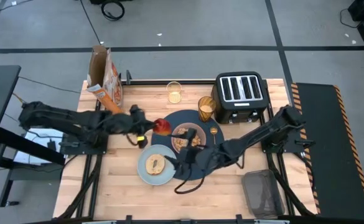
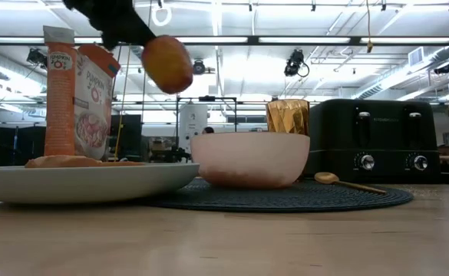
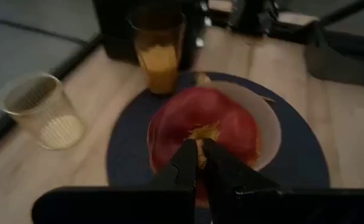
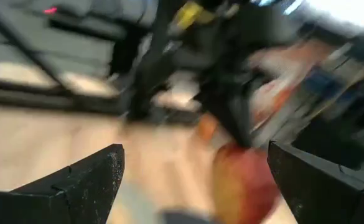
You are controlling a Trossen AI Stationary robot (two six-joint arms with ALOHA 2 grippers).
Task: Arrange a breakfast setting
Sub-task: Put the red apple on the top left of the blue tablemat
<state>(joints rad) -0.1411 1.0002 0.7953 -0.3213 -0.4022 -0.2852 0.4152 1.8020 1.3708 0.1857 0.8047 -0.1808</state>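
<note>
My left claw (image 1: 149, 129) is clamped on the apple (image 1: 162, 126), holding it in the air left of frame centre in the high view, over the upper left edge of the mat (image 1: 214, 147). In the low view the apple (image 2: 166, 64) hangs at upper left, well clear of the table (image 2: 285, 238), with my dark claw (image 2: 117, 23) gripping it from above and to the left. In my left wrist view the two fingers (image 3: 191, 165) meet at the apple (image 3: 203, 134), pinching it at its near side; below it lie the bowl (image 3: 264, 121) and the mat (image 3: 129, 149), with the tumbler (image 3: 158, 50) at top centre and the glass (image 3: 42, 109) at left.

The bowl (image 1: 190, 137) sits on the mat just right of the apple. The plate (image 1: 145, 172) lies at lower centre, overlapping the mat's lower left edge, with the bagel (image 1: 155, 165) on it. The tumbler (image 1: 206, 109) stands at the mat's upper edge, the glass (image 1: 174, 92) on the wood above it, and the spoon (image 1: 214, 131) on the mat right of the bowl.

My right claw (image 1: 185, 159) reaches in from the right, over the plate's right rim, just below the bowl. Its fingers (image 4: 76, 180) stand wide apart with nothing between them, and the apple (image 4: 244, 180) shows blurred beyond them
</note>
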